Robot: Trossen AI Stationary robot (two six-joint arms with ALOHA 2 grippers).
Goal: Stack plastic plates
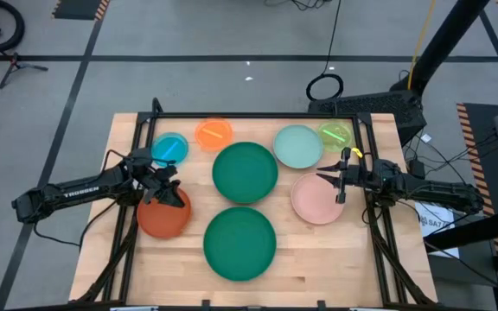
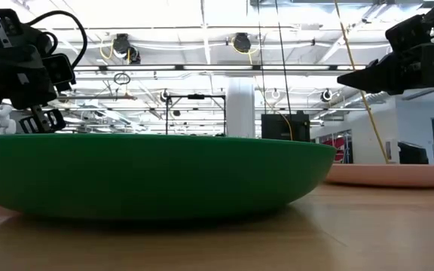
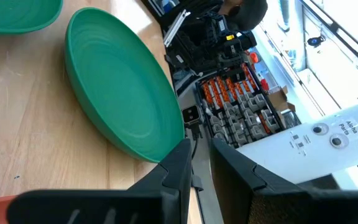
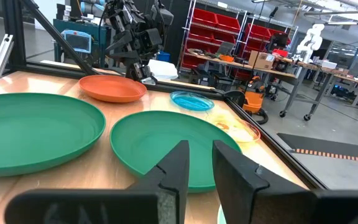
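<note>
Eight plates lie flat on the wooden table. Two large dark green ones sit mid-table, one farther (image 1: 245, 172) and one nearer (image 1: 239, 243). An orange-red plate (image 1: 164, 214) lies at the left and a pink one (image 1: 316, 200) at the right. Along the far side are the blue (image 1: 169, 149), orange (image 1: 213, 132), mint (image 1: 298, 146) and lime (image 1: 335, 134) plates. My left gripper (image 1: 173, 190) hovers part open over the orange-red plate's far rim (image 4: 135, 84). My right gripper (image 1: 322, 179) hangs part open above the pink plate's far edge, pointing left.
A dark metal frame (image 1: 258, 116) runs along the table's far edge and down both sides. Bare wood (image 1: 335, 259) shows at the near right corner and between the plates. Beyond the near edge, the left wrist view shows a cart with parts bins (image 3: 247, 106).
</note>
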